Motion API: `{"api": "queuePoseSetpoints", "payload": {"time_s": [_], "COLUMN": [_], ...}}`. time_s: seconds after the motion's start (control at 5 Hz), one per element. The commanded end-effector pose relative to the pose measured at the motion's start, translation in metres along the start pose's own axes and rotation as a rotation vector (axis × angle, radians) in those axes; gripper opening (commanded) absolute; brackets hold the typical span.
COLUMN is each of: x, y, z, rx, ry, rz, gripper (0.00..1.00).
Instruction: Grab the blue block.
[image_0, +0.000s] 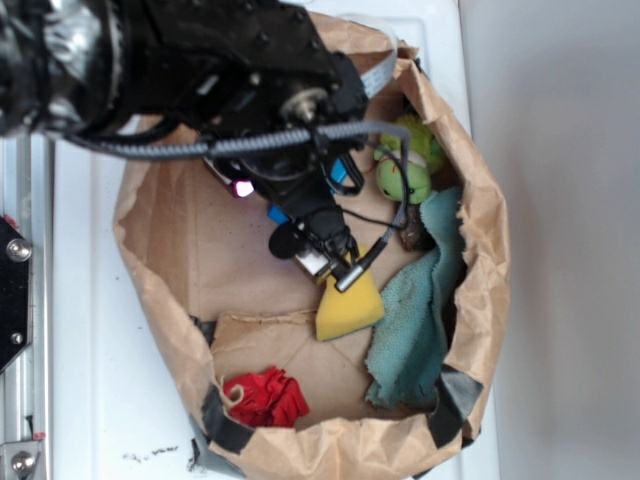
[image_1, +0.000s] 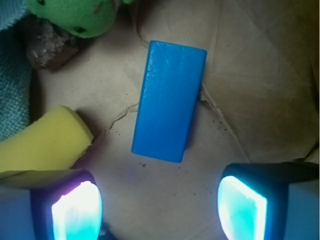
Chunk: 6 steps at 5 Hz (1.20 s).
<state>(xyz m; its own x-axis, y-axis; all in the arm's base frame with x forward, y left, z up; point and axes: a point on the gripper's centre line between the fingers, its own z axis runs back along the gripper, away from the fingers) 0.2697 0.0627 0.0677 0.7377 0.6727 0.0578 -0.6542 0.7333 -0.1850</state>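
Note:
In the wrist view the blue block (image_1: 170, 100) lies flat on the brown paper floor, long side pointing away from me and slightly tilted. My gripper (image_1: 160, 202) is open above the paper just short of the block's near end. Its two glowing fingers (image_1: 75, 207) stand wide apart with only bare paper between them. In the exterior view the gripper (image_0: 312, 195) hangs inside the paper bag (image_0: 490, 250), and the arm hides the block.
A yellow sponge (image_1: 45, 142) lies close to my left finger and shows below the arm (image_0: 348, 308). A green plush toy (image_0: 405, 170), a teal cloth (image_0: 415, 320), a brown lump (image_1: 47, 45) and a red cloth (image_0: 265, 397) lie within the bag's walls.

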Motion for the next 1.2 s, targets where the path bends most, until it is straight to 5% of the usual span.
{"api": "queuePoseSetpoints", "payload": {"time_s": [0.0,0.6,1.0], "x": [0.019,0.039,0.034], "y": [0.003,-0.004,0.000], "z": [0.017,-0.007,-0.040], "rx": [-0.041,-0.007,0.093], "ry": [-0.066,-0.096,-0.122], "rz": [0.040,0.089,0.036], "gripper": [1.00,1.00,1.00]}}
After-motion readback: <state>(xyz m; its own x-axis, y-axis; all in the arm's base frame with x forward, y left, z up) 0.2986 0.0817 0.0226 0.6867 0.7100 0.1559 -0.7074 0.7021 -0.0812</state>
